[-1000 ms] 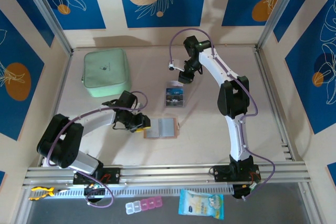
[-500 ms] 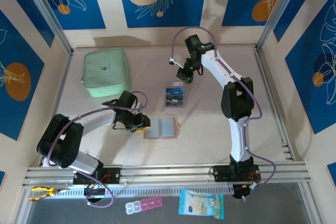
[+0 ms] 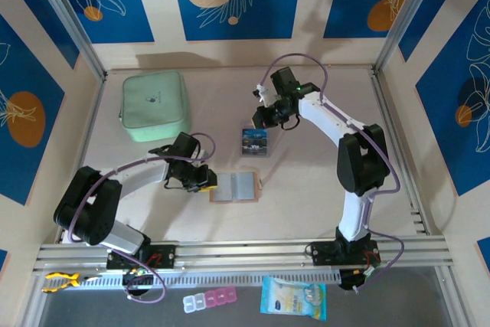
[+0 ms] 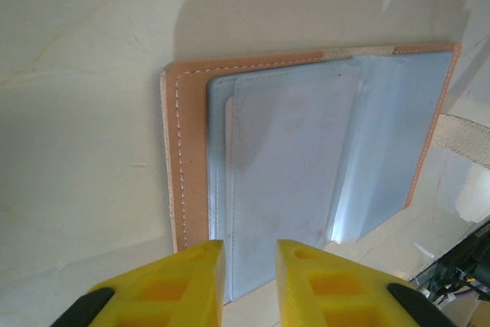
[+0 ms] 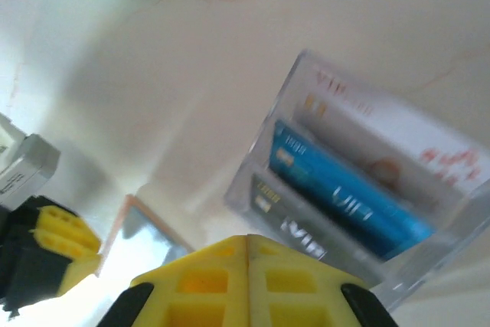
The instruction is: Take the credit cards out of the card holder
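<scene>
Toward the near edge of the counter [image 3: 291, 212], card holder [image 3: 235, 187] lay open, pockets apparently empty. Left pincer [image 4: 251, 246] narrowly parted at its left edge, gripping nothing. Mid-counter, credit cards [image 5: 344, 189] sat in clear box [image 3: 256, 154]. Right pincer [image 5: 246, 239] closed, empty, just beyond. Best: lift both straight up, dragging neither.

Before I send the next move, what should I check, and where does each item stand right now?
1. Card holder lying open, inside facing up: ok.
2. Pockets emptied: ok, as far as the left wrist view shows.
3. Credit cards standing in the clear box: ok.
4. Right gripper shut with nothing in it, above the box: ok.
5. Left gripper free of the holder: cannot tell. The jaws are slightly apart at its left edge.
</scene>
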Robot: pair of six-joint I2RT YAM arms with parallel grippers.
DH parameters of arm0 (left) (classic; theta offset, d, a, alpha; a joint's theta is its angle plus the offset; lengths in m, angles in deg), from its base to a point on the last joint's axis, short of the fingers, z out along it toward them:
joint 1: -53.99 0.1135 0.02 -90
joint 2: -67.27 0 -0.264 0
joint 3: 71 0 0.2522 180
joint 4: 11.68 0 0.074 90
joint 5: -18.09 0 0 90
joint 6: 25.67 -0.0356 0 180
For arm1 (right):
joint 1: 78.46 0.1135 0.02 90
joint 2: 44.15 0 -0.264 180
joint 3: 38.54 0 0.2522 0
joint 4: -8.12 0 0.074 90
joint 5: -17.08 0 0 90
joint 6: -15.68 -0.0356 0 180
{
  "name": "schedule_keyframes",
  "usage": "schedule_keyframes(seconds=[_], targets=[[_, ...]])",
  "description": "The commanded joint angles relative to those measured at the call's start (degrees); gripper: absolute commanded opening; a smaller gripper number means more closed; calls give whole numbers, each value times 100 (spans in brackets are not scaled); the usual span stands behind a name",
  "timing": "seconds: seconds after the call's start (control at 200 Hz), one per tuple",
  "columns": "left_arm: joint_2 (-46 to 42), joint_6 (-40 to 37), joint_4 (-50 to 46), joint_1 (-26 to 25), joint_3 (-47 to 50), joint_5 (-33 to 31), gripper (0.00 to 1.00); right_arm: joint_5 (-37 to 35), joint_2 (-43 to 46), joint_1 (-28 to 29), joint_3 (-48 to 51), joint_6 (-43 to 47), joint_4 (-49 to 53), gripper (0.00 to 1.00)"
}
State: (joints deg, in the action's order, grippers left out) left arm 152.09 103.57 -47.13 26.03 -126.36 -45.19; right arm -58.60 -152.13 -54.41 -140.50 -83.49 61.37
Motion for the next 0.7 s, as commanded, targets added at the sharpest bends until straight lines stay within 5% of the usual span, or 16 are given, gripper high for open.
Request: schedule_keyframes(seconds=[0.0, 0.17, 0.475, 0.695], targets=[[70, -75, 110, 54, 4, 48, 22, 652, 325, 46, 541, -1773, -333, 5], [94, -68, 192, 47, 54, 75, 16, 1263, 665, 223, 1532, -2936, -1049, 0], [172, -135, 157, 54, 91, 12, 6, 1048, 748, 959, 2007, -3216, -1261, 1], [141, -261, -38, 52, 91, -172, 2, 989, 548, 1358, 2062, -3445, -1430, 10]])
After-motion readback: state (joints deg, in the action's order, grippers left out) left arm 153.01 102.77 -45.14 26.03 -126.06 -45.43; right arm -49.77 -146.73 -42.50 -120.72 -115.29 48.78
